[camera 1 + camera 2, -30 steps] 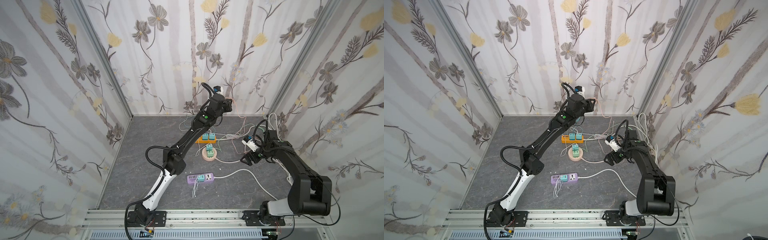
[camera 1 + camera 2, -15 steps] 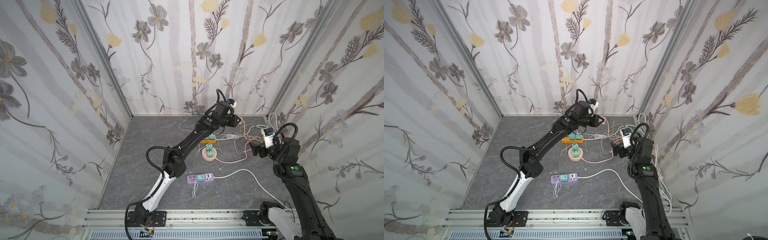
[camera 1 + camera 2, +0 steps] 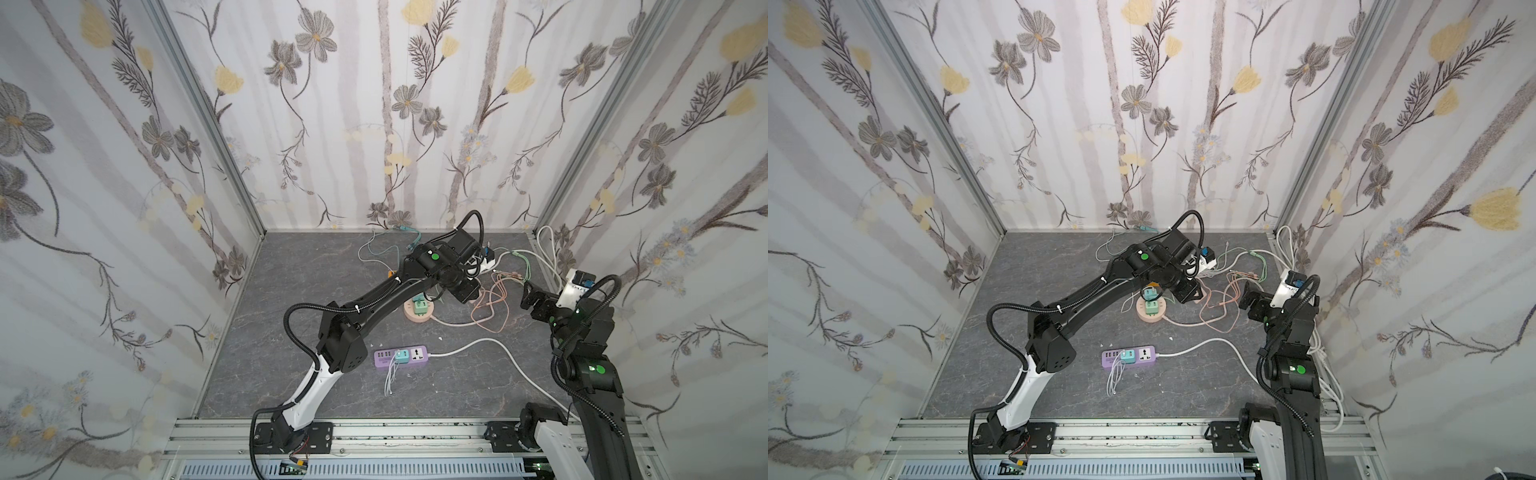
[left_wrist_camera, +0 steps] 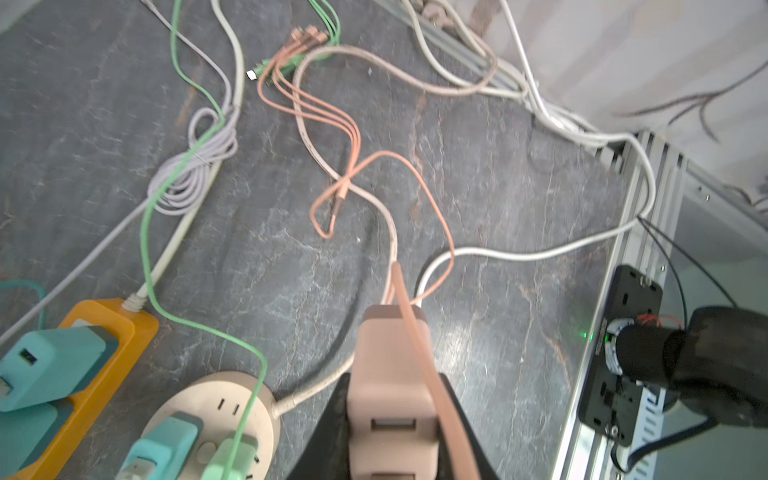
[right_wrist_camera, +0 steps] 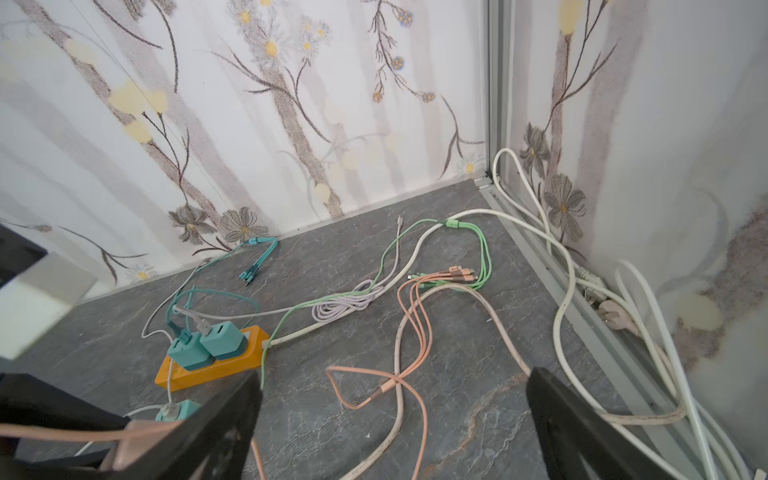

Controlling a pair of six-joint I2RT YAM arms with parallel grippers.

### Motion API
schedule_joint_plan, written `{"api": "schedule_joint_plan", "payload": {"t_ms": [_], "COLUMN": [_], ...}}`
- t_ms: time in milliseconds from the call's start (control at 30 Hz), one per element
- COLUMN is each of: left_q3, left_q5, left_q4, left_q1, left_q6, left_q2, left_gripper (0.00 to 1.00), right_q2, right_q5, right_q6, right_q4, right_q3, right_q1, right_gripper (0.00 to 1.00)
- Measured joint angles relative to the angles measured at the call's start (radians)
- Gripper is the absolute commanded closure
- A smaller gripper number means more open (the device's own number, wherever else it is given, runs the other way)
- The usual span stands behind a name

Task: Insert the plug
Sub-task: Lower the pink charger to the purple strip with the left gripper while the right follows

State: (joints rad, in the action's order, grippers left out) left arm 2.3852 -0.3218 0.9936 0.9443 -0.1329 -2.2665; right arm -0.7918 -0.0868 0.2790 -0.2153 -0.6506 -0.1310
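My left arm (image 3: 374, 303) rises from its base on the front rail, folds at the elbow, then stretches long and low toward the back of the bench (image 3: 311, 291). It crosses the middle, so its wrist sits right of centre. From there my left gripper (image 3: 463, 291) tips down toward the bench, just to the right of the round peach socket hub (image 3: 415, 321). In the left wrist view its jaws are clamped on the sides of the peach charger plug (image 4: 388, 357). The plug's USB port faces the camera, and a peach cable (image 4: 419, 361) runs from it over the bench into a loose loop. I cannot tell whether the plug's far end touches the bench. The hub (image 4: 208, 386) lies close beside the plug and apart from it, with a teal adapter (image 4: 166, 440) and a green plug (image 4: 230, 457) seated in it. The orange power strip (image 4: 120, 332) lies just past the hub. My right arm (image 3: 590, 365) stands nearly upright from its base at the front right, and its wrist bends over toward the middle of the bench. My right gripper (image 3: 530, 291) hangs above the tangled peach cables near the right wall with its jaws spread wide and nothing between them. In the right wrist view only bench and cable show in the gap (image 5: 390, 415). The purple power strip (image 3: 380, 360) lies nearer the front, well apart from both grippers.
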Motion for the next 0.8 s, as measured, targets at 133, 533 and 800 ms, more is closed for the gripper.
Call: {"api": "schedule_joint_plan", "payload": {"t_ms": [133, 533, 800], "left_q3": [-0.020, -0.167, -0.283], "left_q5": [0.058, 0.123, 0.171], "left_q4": [0.102, 0.275, 0.267], "left_q1": [0.013, 0.041, 0.040], "left_q6": [-0.086, -0.320, -0.353], "left_q2": [0.015, 0.122, 0.175], "left_gripper": [1.00, 1.00, 1.00], "right_q2": [-0.025, -0.125, -0.084], "right_q5": [-0.048, -0.200, -0.217], "right_q6": [0.053, 0.058, 0.123], "right_q4": [-0.020, -0.023, -0.110], "right_q3": [0.009, -0.059, -0.003], "right_q1": [0.000, 0.051, 0.204], "right_gripper": [0.01, 0.01, 0.01]}}
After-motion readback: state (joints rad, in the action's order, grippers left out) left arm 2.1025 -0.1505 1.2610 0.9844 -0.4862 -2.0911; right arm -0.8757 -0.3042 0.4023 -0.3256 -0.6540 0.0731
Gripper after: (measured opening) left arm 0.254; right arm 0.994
